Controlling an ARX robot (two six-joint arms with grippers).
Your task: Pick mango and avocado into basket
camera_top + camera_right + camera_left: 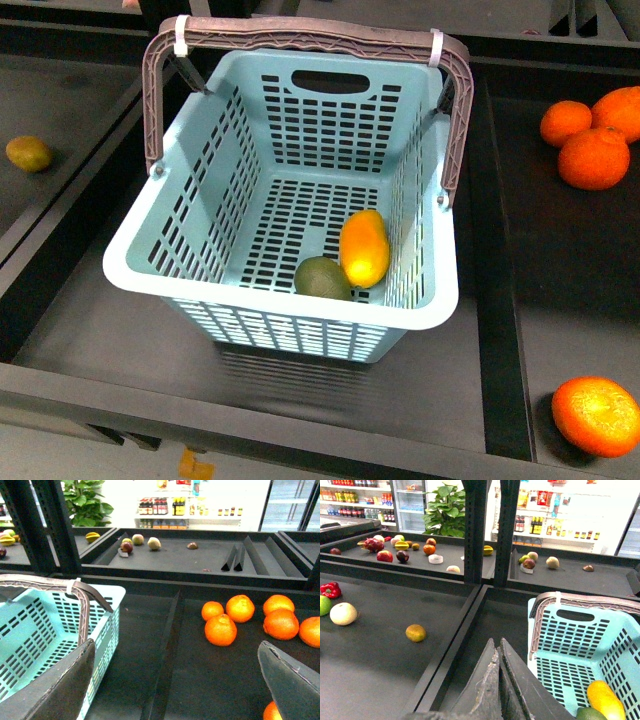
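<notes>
You are looking at a job that seems finished. The basket [285,160] is sitting on the dark desk [90,330] with its handles swung up together over its far wall. The mango [364,248] is lying on the basket's slotted floor, close to the near wall and toward the right wall. The avocado [322,277] is resting just beside it on the left, against the near wall, apparently touching the mango. Both fruits show again in the left wrist view, in the same corner of the basket. Nothing looks left to pick.

The left end effector [499,677] is hanging outside the basket, to its left, clenched with its fingers pressed together and nothing between them. The right end effector [175,680] is hovering to the basket's right, released, jaws wide apart and empty, with oranges [240,608] lying beyond it.
</notes>
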